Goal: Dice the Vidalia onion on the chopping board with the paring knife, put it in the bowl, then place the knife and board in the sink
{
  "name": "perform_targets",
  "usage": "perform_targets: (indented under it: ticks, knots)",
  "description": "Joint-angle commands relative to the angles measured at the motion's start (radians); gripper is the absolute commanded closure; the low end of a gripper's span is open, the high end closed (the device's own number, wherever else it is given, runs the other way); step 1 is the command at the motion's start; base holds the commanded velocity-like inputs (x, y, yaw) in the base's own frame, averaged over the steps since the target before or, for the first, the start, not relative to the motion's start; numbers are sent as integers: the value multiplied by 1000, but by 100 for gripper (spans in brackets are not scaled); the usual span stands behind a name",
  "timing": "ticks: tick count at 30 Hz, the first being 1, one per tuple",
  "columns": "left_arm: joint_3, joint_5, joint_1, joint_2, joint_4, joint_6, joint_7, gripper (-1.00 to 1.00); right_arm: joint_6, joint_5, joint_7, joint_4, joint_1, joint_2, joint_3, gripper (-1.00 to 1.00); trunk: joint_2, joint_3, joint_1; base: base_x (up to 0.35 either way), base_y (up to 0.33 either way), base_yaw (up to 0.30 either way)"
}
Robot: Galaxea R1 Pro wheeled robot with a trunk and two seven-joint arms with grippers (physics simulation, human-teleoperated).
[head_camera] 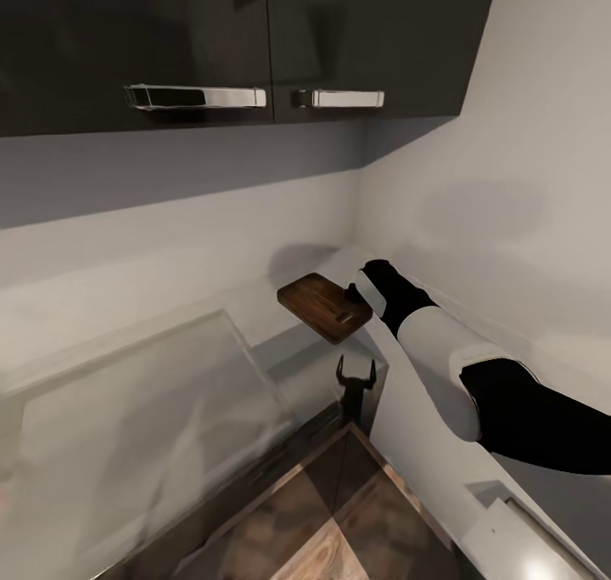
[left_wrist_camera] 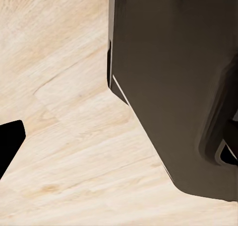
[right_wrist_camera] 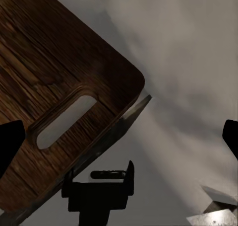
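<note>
The chopping board [head_camera: 321, 306], dark brown wood with a handle slot, hangs tilted near the wall corner, above a grey recess with a black faucet [head_camera: 355, 381]. My right gripper [head_camera: 353, 295] is at the board's right edge. In the right wrist view the board [right_wrist_camera: 59, 77] lies beside one fingertip [right_wrist_camera: 10, 144]. The other fingertip [right_wrist_camera: 230, 136] is far off, so this gripper [right_wrist_camera: 119, 141] is open, and the faucet [right_wrist_camera: 99, 188] shows below the board. My left gripper [left_wrist_camera: 119, 146] is open and hangs over the floor. The knife, bowl and onion are out of view.
Dark upper cabinets [head_camera: 212, 36] with steel handles hang overhead. A pale wall runs close along my right arm. The glossy countertop [head_camera: 127, 410] stretches left of the faucet. Wooden floor [left_wrist_camera: 74, 136] and a dark cabinet side [left_wrist_camera: 173, 87] lie under the left arm.
</note>
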Motion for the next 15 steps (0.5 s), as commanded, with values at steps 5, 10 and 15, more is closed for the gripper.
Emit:
perform_targets:
  ticks: [5,10,15]
  knots:
    - [8,-10,-2,1,5,-9,4,-100,3,-10,-9,0,-1,0,6,-100,-1,-9,0,129,0,0]
    - [8,-10,-2,1,5,-8,5,-100,3,-11,-9,1,-1,0,6,-100,-1,-17,0,36,0,0]
    - [8,-10,-2,1,5,-8,5,-100,3,-12,-9,2,-1,0,6,-100,-1,-25,0,5,0,0]
